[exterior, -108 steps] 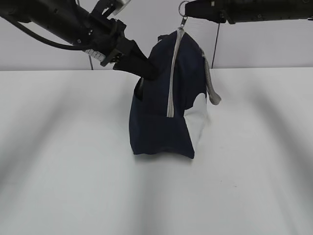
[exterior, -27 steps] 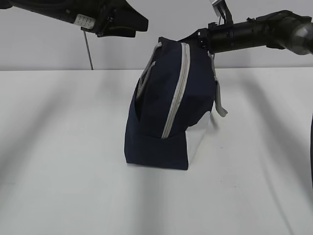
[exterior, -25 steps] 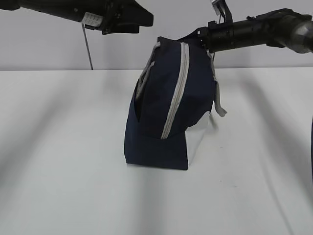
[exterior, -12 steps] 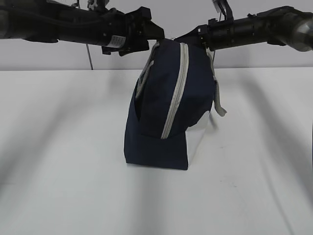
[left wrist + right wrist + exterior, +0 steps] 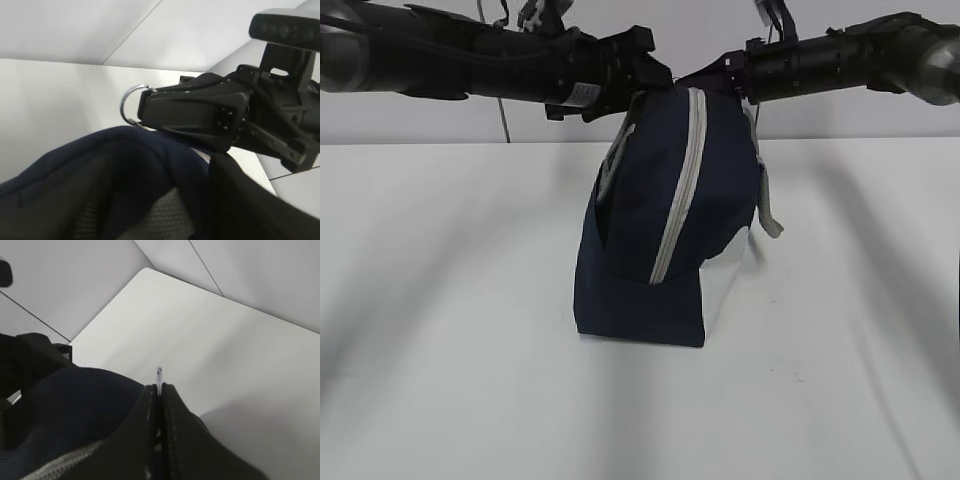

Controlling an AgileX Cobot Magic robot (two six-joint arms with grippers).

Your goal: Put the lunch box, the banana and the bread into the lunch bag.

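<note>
Standing upright near the middle of the white table (image 5: 450,380), toward its far edge, the lunch bag (image 5: 660,210) shows its navy side and white lower panel; its grey zipper (image 5: 680,190) runs in a slant from the top of the bag down to the panel seam, and a grey loop handle (image 5: 768,200) hangs off its right side. Both arms reach in level at the bag's top; the right gripper (image 5: 159,390) has its two fingers pressed together on the metal ring pull (image 5: 131,106) (the left wrist view shows the ring sticking out of the closed black tips, just above the navy fabric); the right wrist view shows the thin edge of that ring pinched between the fingers. The left gripper (image 5: 645,72) sits against the bag's upper left corner; its fingers are apart and closing. The lunch box, banana and bread do not show.
</note>
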